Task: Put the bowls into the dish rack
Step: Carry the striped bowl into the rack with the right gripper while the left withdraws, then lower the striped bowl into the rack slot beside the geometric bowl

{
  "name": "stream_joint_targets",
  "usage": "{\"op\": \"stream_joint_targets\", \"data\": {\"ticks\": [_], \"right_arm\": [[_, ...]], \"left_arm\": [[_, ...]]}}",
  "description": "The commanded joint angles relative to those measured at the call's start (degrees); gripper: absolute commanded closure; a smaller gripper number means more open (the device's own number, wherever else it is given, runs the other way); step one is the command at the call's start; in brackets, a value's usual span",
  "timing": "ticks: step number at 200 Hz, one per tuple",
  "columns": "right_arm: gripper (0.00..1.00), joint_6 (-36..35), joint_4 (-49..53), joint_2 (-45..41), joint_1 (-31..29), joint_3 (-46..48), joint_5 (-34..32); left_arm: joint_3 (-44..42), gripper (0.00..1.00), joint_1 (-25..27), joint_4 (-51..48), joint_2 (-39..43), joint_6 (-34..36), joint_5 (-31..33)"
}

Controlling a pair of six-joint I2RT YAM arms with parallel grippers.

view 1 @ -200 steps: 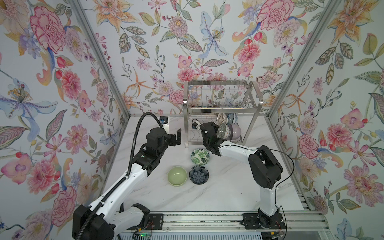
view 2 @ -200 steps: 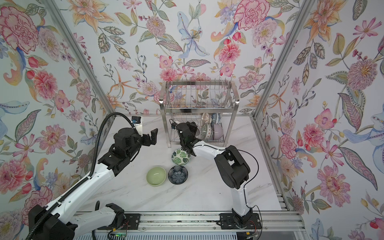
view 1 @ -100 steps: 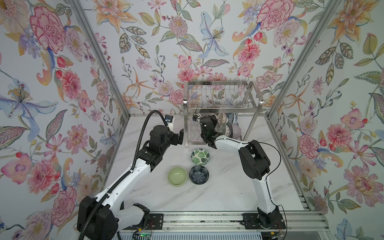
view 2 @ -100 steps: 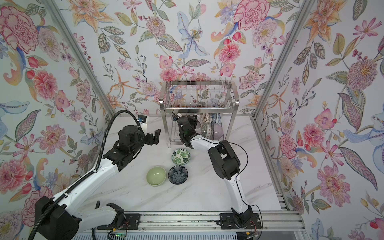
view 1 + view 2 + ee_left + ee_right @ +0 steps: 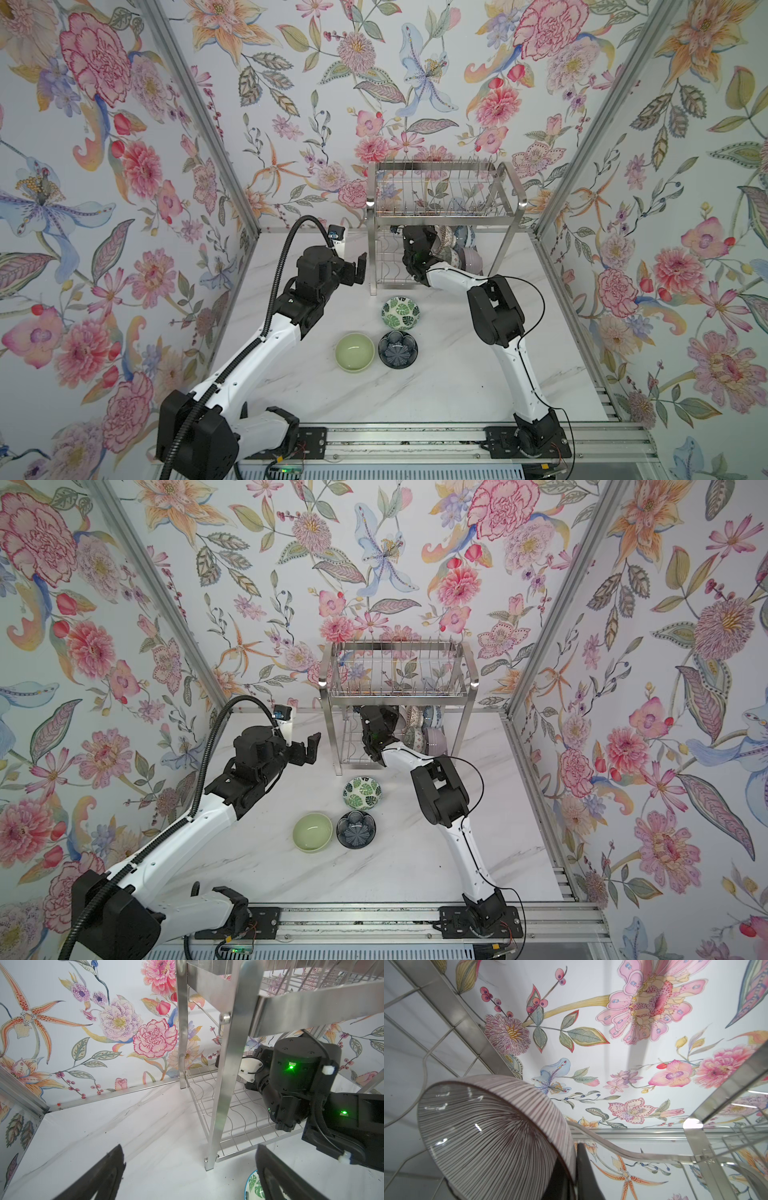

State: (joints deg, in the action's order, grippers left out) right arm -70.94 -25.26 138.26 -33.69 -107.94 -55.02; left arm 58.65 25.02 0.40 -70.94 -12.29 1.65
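In both top views the right gripper (image 5: pixel 415 243) is deeper than a second ago. Then it hung in front of the dish rack (image 5: pixel 440 215); now it sits under the upper tier, above the wavy lower shelf. The wrist and the tier hide its fingertips. The left arm has reached further toward 12 o'clock. The left gripper (image 5: pixel 355 271) hovers just beside the rack's front left leg, at its 9 o'clock, fingers wide apart and holding nothing. The rack stands at 12 o'clock on the marble table (image 5: pixel 436 395). Several bowls crowd the lower shelf at 3 o'clock of the right gripper. Their patterns blur together, and only the lilac bowl (image 5: pixel 471 261) is plain. Three bowls have not moved. The green leaf bowl (image 5: pixel 400 312) lies at 6 o'clock of the rack, the navy bowl (image 5: pixel 397 349) at its 6 o'clock, and the pale green bowl (image 5: pixel 354 352) just beside the navy one at 9 o'clock.

In the left wrist view the dark fingers (image 5: pixel 99 1176) stand far apart with bare table between them. The green leaf bowl is cut off by the frame edge and one finger.

In the right wrist view the purple-lined bowl (image 5: pixel 492 1136) is tilted, its rim clamped between the fingers (image 5: pixel 589 1176), one outside the wall and one dimly seen inside
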Motion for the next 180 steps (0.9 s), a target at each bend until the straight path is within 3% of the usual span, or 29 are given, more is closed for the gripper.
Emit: {"op": "stream_joint_targets", "data": {"ticks": [1, 81, 180], "right_arm": [[1.00, 1.1, -1.6, 1.6, -0.1, -3.8, -1.2], [1.00, 0.7, 1.8, 8.5, 0.3, -14.8, -1.3], [1.00, -0.5, 3.4, 13.9, 1.2, -20.4, -2.8]], "left_arm": [[2.2, 0.01, -0.9, -0.4, -0.8, 1.1, -1.0], [1.9, 0.01, -1.6, -2.3, -0.3, 1.1, -0.1], [0.3, 0.01, -3.2, -1.7, 0.7, 1.0, -1.1]]}}
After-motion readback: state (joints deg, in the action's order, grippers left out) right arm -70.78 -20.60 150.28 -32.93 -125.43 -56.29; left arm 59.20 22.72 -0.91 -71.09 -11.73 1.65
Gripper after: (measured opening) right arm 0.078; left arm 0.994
